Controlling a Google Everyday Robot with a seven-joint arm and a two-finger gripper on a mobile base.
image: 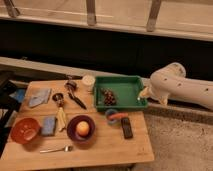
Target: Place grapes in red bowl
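Note:
The grapes (108, 96), a small dark bunch, lie in the left part of a green tray (131, 102) at the back right of the wooden table. The red bowl (25, 130) sits at the table's front left, with nothing showing inside it. My white arm (180, 89) reaches in from the right. The gripper (145, 93) is at the arm's end by the tray's right edge, well to the right of the grapes and far from the red bowl.
A dark purple bowl (81, 128) holds a round orange fruit (83, 128). Near it are a small blue cup (113, 116), a black remote (127, 127), a fork (55, 149), a blue sponge (48, 125), a blue cloth (39, 97), a white cup (88, 82) and dark utensils (70, 95).

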